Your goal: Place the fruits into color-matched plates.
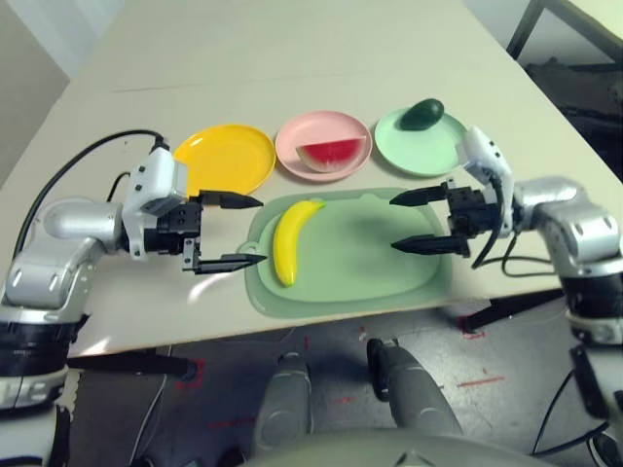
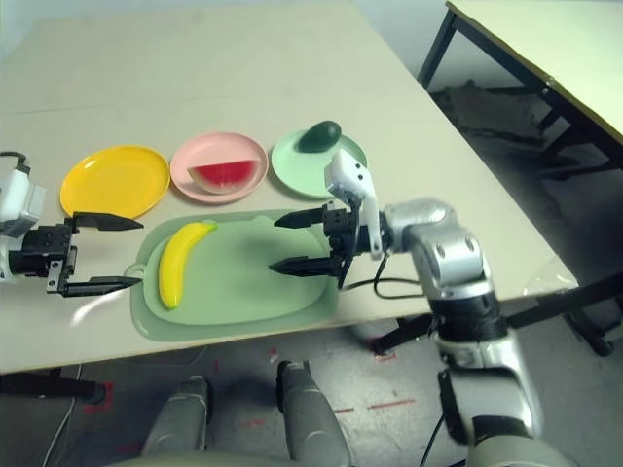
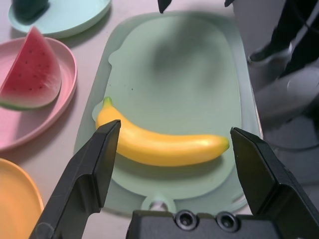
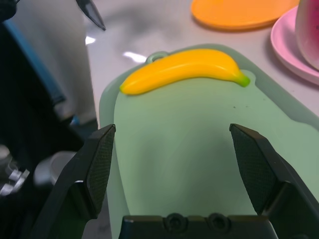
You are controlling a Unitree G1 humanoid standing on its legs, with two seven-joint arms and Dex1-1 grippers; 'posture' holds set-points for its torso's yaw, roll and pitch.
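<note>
The left black two-fingered pincer (image 1: 261,233) is standing with its fingers apart and empty beside the left end of the large green rounded mat (image 1: 375,282), pointing toward the curved yellow toy banana (image 1: 286,243), which is lying on that mat. The right black two-fingered pincer (image 1: 392,224) is likewise standing apart and empty, over the mat's other end. Banana transfer is judged to be the step remaining: the round yellow plastic plate (image 1: 226,159) is lying bare behind the left pincer. The banana is lying lengthwise between the two finger lines, so closing without turning the wrist is risking a pinch on its tips, with the curved body rolling or springing out. A grip set too high is likely to be slipping off the rounded top; one set too low is likely to be catching the mat and dragging it. Both pincers are facing each other across the mat, so simultaneous advance is inviting a collision. A low carry is risking a knock to the pale pink round plate (image 1: 323,125) holding the red toy watermelon wedge (image 1: 334,154). The dark green oval avocado (image 1: 421,115) is sitting at the mint green round plate's (image 1: 421,156) far rim, where a jolt to that plate could be tipping it off.
</note>
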